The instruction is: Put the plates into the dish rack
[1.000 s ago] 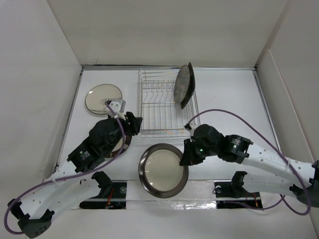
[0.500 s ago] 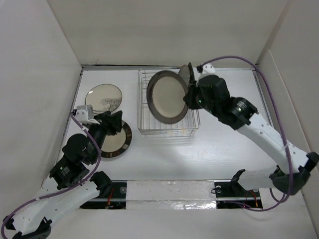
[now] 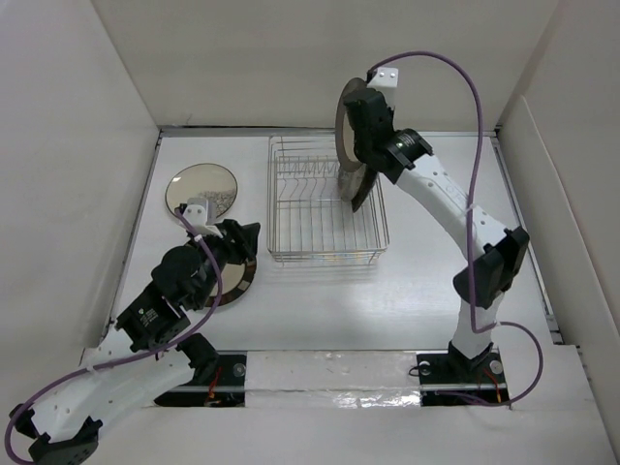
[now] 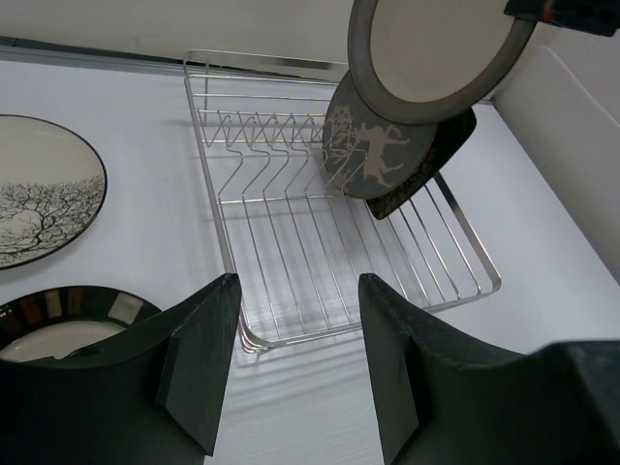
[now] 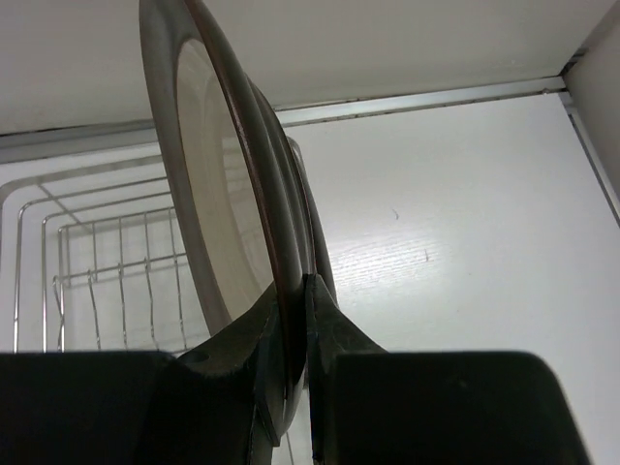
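R hand point(image 5: 294, 325) pinches the rim of a cream round plate point(image 4: 441, 44) w/ a dark rim, held on edge in the air above the right end of the dish rack point(image 4: 291, 252) — there a deer plate point(image 4: 373, 155) and a dark plate point(image 4: 441, 160) stand leaning. L hand point(image 4: 298, 315) gapes fairly wide w/ nothing in it, high over the worktop point(image 3: 436, 271) left of the rack, near a tree-pattern plate point(image 4: 39, 203) and a striped-rim plate point(image 4: 58, 325) lying flat.

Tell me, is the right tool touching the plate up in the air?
Touching. The right wrist view shows the right tool with its fingers pinching the rim of the cream plate from both sides, no gap.
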